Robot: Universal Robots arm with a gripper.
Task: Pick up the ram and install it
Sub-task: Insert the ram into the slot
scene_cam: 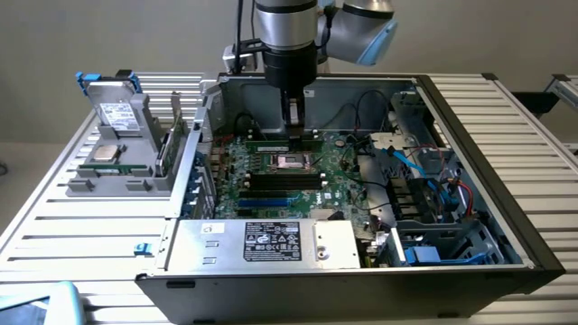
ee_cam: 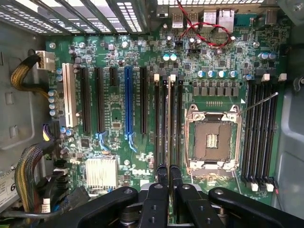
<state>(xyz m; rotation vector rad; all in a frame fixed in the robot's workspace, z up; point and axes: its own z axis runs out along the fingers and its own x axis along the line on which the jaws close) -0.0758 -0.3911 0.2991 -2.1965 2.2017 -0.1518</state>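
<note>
My gripper (scene_cam: 296, 130) reaches straight down into the open computer case, just in front of the empty processor socket (scene_cam: 294, 160). It is shut on the ram (scene_cam: 269, 144), a narrow green stick standing on edge along the slots there. In the wrist view the ram (ee_cam: 168, 118) shows edge-on as a thin pale strip. It runs between my two black fingertips (ee_cam: 162, 173) and lies in line with the black memory slots (ee_cam: 159, 123) beside the socket (ee_cam: 212, 137). Whether the ram is pressed fully into a slot I cannot tell.
The green motherboard (scene_cam: 343, 183) fills the case floor, with more black slots (scene_cam: 284, 180) behind the socket. Cables and drive bays (scene_cam: 424, 183) crowd the exterior view's right. A silver power supply (scene_cam: 262, 240) sits at the front. A grey stand (scene_cam: 118, 169) outside holds a hard drive (scene_cam: 116, 108).
</note>
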